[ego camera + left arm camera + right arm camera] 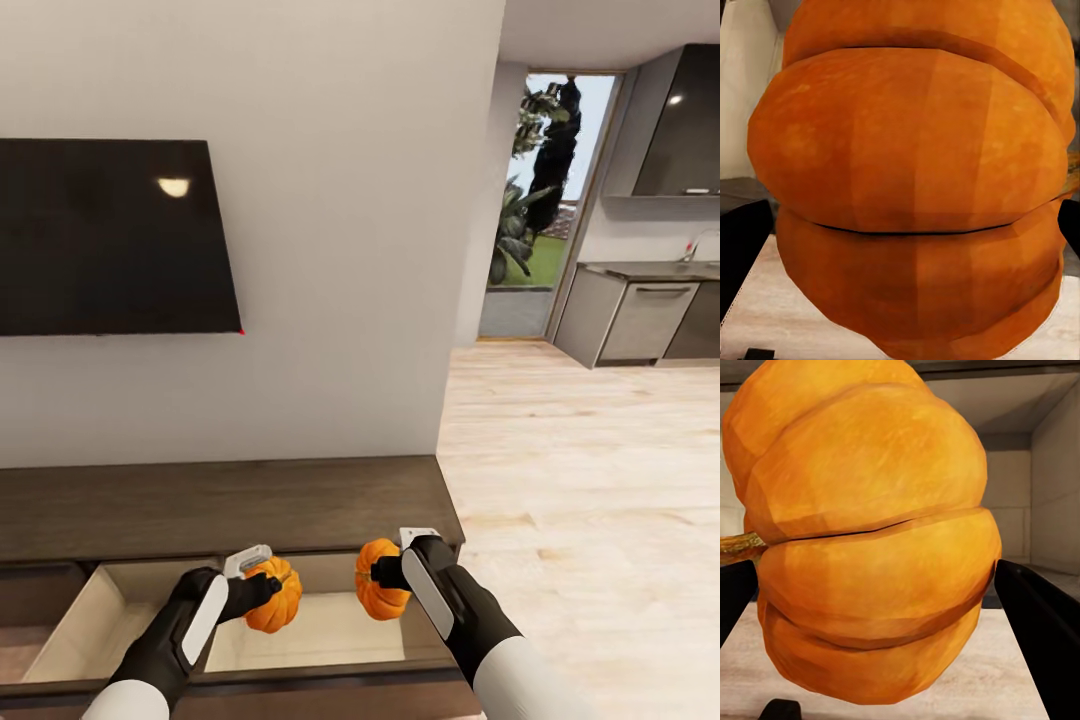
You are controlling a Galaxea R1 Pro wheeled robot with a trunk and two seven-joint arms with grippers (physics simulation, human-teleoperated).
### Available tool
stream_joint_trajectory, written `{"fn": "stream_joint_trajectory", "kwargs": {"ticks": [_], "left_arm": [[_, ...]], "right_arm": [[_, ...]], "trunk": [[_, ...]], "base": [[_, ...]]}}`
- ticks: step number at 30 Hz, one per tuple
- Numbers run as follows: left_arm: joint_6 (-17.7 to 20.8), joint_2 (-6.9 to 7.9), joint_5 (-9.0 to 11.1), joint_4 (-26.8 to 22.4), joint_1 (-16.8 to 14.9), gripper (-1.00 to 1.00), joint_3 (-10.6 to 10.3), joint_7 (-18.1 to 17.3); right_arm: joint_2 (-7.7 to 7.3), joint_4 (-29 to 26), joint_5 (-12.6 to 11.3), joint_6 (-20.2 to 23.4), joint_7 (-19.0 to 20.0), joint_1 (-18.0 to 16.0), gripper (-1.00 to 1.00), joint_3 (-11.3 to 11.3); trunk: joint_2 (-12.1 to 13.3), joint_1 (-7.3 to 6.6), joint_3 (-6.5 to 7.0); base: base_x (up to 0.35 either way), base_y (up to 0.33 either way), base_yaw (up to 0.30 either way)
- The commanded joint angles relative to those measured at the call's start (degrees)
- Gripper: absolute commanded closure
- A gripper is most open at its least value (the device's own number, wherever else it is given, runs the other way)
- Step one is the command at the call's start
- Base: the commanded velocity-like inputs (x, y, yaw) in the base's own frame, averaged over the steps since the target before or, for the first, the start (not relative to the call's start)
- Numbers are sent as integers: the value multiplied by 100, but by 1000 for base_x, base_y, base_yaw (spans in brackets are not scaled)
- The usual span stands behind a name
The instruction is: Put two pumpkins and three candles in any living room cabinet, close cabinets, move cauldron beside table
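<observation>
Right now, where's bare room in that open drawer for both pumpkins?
The open drawer's pale floor is bare from its left wall across to beneath the right gripper. It is free in the middle too, where both pumpkins hang apart.

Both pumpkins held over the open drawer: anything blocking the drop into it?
Nothing visible. The left gripper holds one pumpkin and the right gripper the other pumpkin, both above the cabinet's pulled-out drawer. The pale drawer floor seen beneath them looks bare.
</observation>
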Motion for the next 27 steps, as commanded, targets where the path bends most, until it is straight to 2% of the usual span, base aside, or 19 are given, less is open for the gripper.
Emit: {"fn": "stream_joint_trajectory", "kwargs": {"ticks": [1, 7, 10, 14, 17, 20, 27], "left_arm": [[-40, -18, -36, 17, -1, 100, -42, 20], [-112, -80, -35, 58, -1, 100, -108, 23], [-118, -87, -35, 60, -1, 100, -112, 23], [-120, -90, -35, 61, -1, 100, -113, 23], [-121, -89, -35, 61, -1, 100, -113, 17], [-121, -86, -35, 61, -1, 100, -113, 15], [-108, -82, -35, 61, -1, 100, -113, 14]], "right_arm": [[0, 1, -7, -5, 9, -2, 100, -1], [0, 14, -16, -8, 8, -4, 100, -1], [0, 30, -96, -3, 16, -4, 100, -1], [0, 45, -555, 3, 36, -10, 100, -1], [0, 123, -692, 0, 41, -22, 100, -1], [0, 220, -731, -6, 37, -41, 100, -1], [0, 254, -737, -8, 35, -47, 100, -1]], "trunk": [[-42, 22, -18], [-282, 154, -126], [-403, 220, -180], [-563, 308, -251], [-684, 374, -305], [-804, 440, -359], [-804, 440, -359]], "base": [[0, 0, 0], [0, 0, 0], [0, 0, 0], [0, 0, 0], [0, 0, 0], [0, 0, 0], [2, 0, 0]]}}
